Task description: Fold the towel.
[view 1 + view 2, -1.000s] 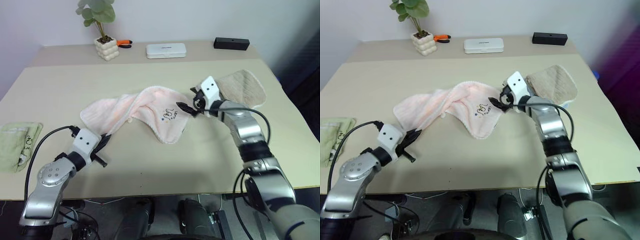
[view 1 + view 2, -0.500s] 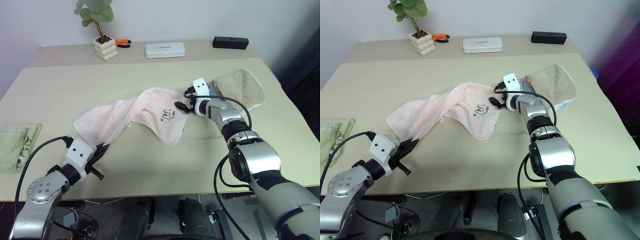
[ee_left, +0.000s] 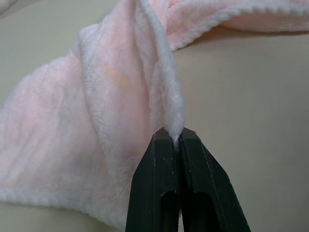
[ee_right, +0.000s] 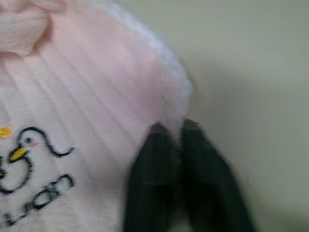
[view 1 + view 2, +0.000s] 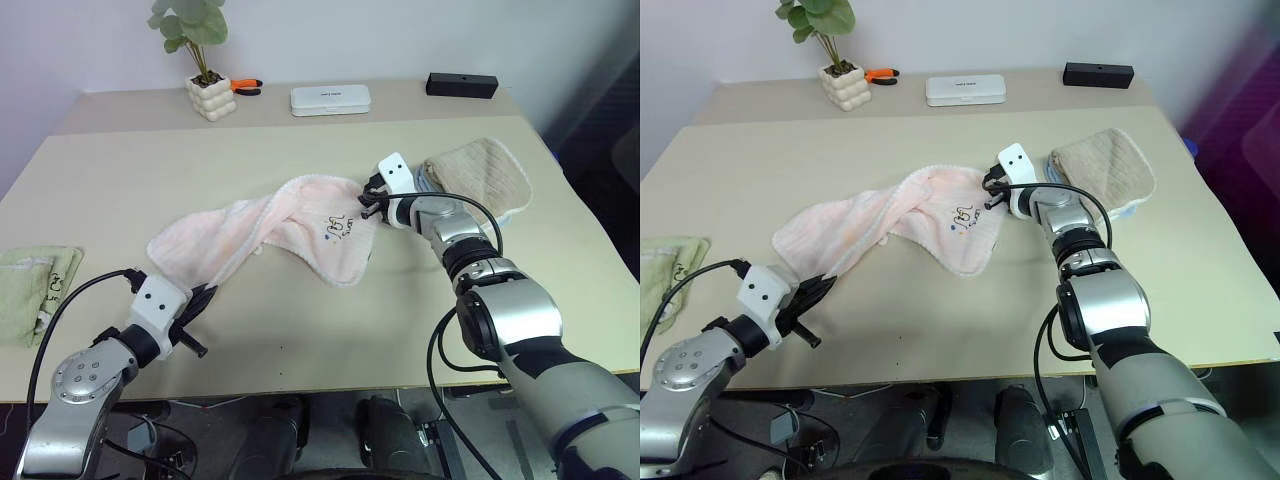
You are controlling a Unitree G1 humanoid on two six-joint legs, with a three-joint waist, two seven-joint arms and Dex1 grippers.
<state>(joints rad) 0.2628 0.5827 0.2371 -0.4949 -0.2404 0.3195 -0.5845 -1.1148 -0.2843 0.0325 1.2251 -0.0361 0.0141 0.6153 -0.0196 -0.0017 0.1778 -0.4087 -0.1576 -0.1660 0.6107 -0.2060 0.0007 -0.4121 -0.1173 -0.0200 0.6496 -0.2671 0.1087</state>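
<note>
Right hand (image 4: pixel 176 133) and left hand (image 3: pixel 175 137) each pinch the pink towel (image 5: pixel 260 225) by an edge.

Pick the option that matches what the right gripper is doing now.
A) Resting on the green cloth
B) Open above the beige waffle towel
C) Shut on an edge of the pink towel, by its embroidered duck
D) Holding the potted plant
C: the right gripper has its fingers closed on an edge of the pink towel near the embroidered duck.
</note>
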